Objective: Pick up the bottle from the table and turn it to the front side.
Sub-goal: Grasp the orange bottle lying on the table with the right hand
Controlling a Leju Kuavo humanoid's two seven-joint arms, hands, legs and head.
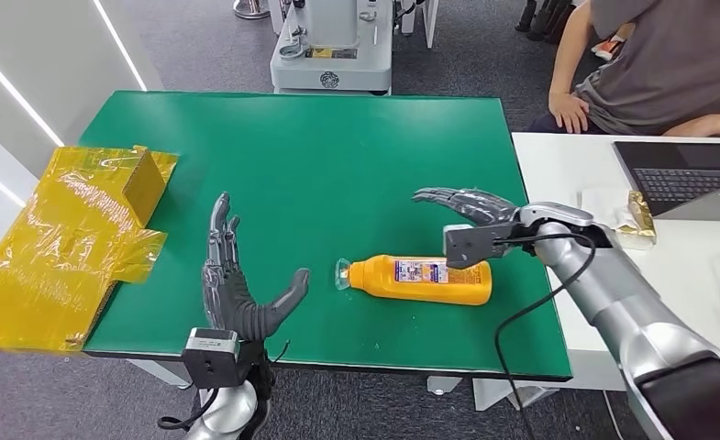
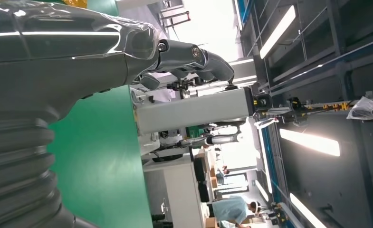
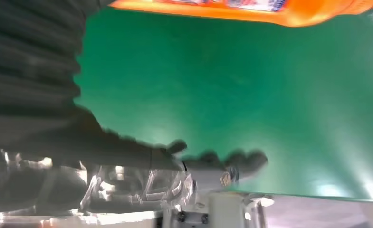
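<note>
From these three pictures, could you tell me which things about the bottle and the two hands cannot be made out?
- Bottle, head view: its top edge is partly covered by the right wrist's camera block; the label print is too small to read.
- Bottle, right wrist view: cut off by the picture's edge and blurred.
- Right hand, right wrist view: fingers smeared by blur.
- Left hand, left wrist view: its ribbed cover blocks much of the table.

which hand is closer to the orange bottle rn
Right. The right hand hovers open just above and behind the lying orange bottle, near its base end. The left hand is open too, well off beyond its cap end.
</note>
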